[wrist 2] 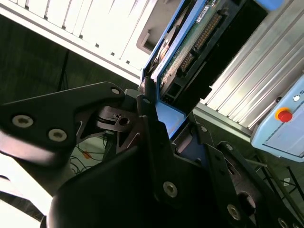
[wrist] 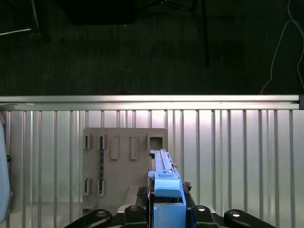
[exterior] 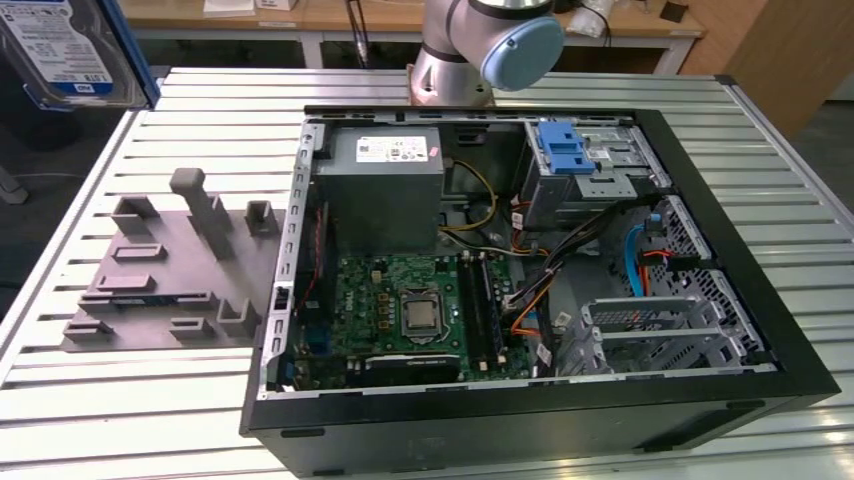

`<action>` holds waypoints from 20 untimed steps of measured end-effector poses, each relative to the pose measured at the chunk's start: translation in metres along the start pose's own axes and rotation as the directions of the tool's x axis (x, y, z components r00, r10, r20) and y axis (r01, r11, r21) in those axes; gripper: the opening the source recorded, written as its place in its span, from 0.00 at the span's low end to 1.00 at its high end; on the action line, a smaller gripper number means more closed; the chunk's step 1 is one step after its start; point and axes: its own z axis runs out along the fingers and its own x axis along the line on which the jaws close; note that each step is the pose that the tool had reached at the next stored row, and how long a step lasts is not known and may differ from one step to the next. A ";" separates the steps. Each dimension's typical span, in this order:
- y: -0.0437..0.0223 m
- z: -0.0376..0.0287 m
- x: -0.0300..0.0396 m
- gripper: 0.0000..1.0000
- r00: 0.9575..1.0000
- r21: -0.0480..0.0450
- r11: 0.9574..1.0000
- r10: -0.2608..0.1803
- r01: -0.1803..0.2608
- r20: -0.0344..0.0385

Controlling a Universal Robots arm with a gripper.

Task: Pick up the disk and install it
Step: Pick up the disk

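The disk (exterior: 64,50), silver with a white-and-blue label and blue rails, hangs in the air at the far upper left of the exterior view, well off the open computer case (exterior: 747,330). In the first wrist view the disk (wrist: 163,173) shows edge-on, and my gripper (wrist: 167,213) is shut on its blue end handle with black fingers (wrist: 135,212) on either side. The second wrist view has the disk's (wrist 2: 190,42) connector edge and green board running away from the gripper (wrist 2: 164,121). Directly below the disk lies the grey slotted fixture (wrist: 118,156).
The grey fixture (exterior: 167,270) lies on the slatted metal table (exterior: 120,400), to the exterior view's left of the case. Inside the case are a power supply (exterior: 387,165), a motherboard (exterior: 407,310) and a metal drive cage with a blue latch (exterior: 566,150). The arm's base (exterior: 481,50) stands behind.
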 end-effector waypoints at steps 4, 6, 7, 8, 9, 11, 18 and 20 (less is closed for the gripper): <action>0.0000 0.0000 0.0000 0.36 1.000 0.000 1.000 0.000 0.000 0.000; 0.0000 -0.0001 0.0000 0.36 1.000 0.000 1.000 0.000 0.000 0.000; 0.0000 -0.0001 0.0001 0.36 1.000 0.000 1.000 0.000 0.000 0.000; 0.0001 -0.0002 0.0008 0.36 1.000 0.000 1.000 0.000 0.000 0.000; 0.0000 -0.0002 0.0022 0.36 1.000 0.000 1.000 0.000 0.000 0.000; -0.0001 -0.0002 0.0065 0.36 1.000 0.000 1.000 0.000 0.000 0.000; -0.0020 -0.0002 0.0205 0.36 1.000 0.000 1.000 0.000 0.000 0.000; -0.0044 -0.0002 0.0209 0.36 1.000 0.000 1.000 0.000 0.000 0.000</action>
